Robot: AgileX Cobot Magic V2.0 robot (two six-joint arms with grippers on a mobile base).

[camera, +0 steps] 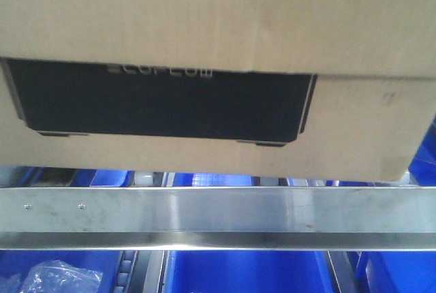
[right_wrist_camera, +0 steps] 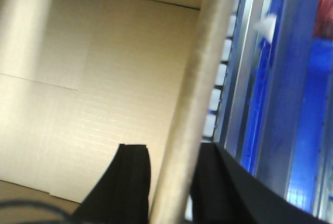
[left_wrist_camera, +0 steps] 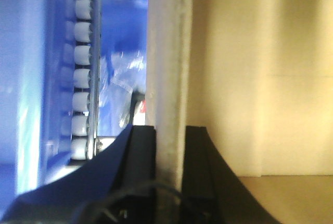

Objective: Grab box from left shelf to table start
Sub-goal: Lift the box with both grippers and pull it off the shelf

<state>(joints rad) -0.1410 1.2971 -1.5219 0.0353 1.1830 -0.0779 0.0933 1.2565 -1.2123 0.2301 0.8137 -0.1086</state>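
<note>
Only the front view took in the box [camera: 218, 13] from outside. It filled the upper frame, just above the silver rail of the shelf ahead [camera: 218, 219], and hid whatever lay behind it. The wrist views showed what that view could not (the grip itself). The left gripper [left_wrist_camera: 170, 148] was clamped on one cardboard wall of the box, a black finger on either side, and the right gripper [right_wrist_camera: 171, 164] pinched another wall likewise. Beside each wall ran white rollers [left_wrist_camera: 81, 78] and blue bins [camera: 238, 272]; a crumpled plastic bag [camera: 58, 276] lay in the lower-left bin. The box was brown corrugated cardboard, bare inside, its outer face bearing a black panel [camera: 163, 102] with a thin pale outline and blurred ECOFLOW lettering.
</note>
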